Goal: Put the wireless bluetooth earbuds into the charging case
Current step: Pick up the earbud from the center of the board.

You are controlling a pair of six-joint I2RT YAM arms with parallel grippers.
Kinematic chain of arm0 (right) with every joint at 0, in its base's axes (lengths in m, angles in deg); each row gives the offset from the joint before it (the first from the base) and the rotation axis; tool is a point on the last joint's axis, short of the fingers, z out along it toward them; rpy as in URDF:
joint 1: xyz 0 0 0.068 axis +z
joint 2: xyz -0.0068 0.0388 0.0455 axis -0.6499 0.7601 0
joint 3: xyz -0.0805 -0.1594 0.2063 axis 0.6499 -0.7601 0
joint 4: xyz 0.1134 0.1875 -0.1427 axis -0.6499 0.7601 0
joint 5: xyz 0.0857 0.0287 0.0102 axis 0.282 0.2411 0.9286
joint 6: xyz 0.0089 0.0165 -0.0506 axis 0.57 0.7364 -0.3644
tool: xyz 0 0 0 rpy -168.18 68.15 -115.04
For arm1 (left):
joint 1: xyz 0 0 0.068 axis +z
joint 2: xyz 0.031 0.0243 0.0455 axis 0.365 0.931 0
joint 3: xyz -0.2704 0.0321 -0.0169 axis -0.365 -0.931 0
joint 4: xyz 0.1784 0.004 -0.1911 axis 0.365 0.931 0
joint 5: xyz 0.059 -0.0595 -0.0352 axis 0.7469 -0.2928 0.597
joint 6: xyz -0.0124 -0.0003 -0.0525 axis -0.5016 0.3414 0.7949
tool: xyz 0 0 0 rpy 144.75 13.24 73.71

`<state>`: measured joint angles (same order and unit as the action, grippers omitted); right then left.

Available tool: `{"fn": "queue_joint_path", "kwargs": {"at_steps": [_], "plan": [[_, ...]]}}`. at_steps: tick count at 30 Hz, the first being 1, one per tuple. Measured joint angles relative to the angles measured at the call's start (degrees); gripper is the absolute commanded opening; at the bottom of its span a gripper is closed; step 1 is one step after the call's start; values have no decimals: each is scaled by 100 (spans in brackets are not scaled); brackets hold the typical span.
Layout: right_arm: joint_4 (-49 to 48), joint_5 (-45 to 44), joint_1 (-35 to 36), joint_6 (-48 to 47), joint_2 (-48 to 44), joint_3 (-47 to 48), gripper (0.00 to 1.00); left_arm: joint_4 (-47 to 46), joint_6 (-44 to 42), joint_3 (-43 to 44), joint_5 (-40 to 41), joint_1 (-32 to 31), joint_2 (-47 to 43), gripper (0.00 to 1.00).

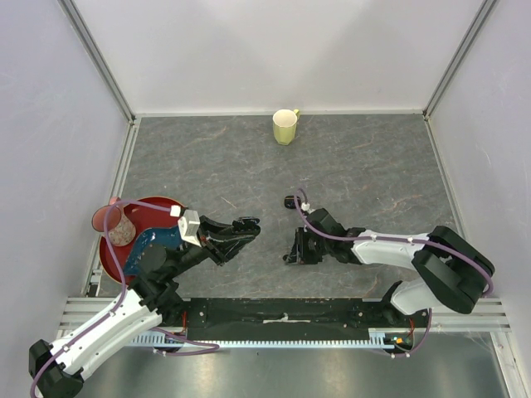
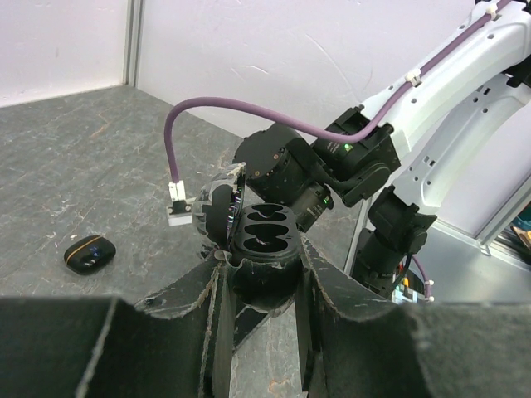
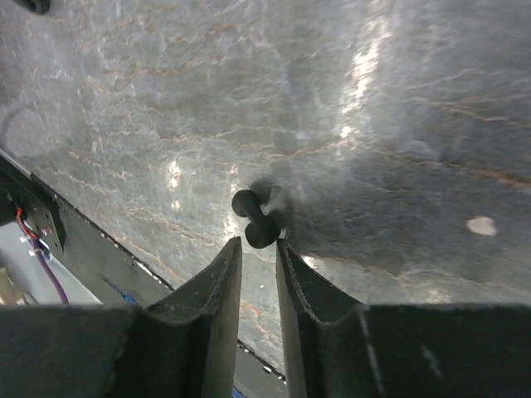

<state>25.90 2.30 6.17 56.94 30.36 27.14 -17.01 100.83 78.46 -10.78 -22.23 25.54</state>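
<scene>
The left gripper (image 1: 246, 227) pinched an open black pebble-shaped charging case (image 2: 264, 230) above the grey tabletop (image 1: 373, 166) near its near edge. The right gripper (image 3: 259, 247), fingers narrowly apart, touched a tiny black comma-shaped earbud (image 3: 254, 217) lying there. It had not yet gripped the bud.

You have a black earbud (image 3: 255, 220), grey rust-veined worktop (image 3: 398, 99), black charging case (image 2: 264, 236), second black case (image 2: 87, 253) with an orange line, pale yellow mug (image 1: 285, 127), red plate (image 1: 156, 207).
</scene>
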Motion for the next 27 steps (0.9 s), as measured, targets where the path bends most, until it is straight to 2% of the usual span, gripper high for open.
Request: {"fn": "queue_joint_path", "kwargs": {"at_steps": [6, 10, 17, 27], "plan": [[35, 11, 249, 28, 33, 74, 37, 2, 4, 0, 0, 0, -9, 2], [437, -98, 260, -144, -205, 168, 40, 17, 9, -15, 2, 0, -70, 2], [988, -564, 254, -756, -555, 782, 40, 59, 17, -17, 4, 0, -98, 2], [1255, -490, 262, -1390, -343, 962, 40, 87, 52, -20, 11, 0, -131, 2]]}}
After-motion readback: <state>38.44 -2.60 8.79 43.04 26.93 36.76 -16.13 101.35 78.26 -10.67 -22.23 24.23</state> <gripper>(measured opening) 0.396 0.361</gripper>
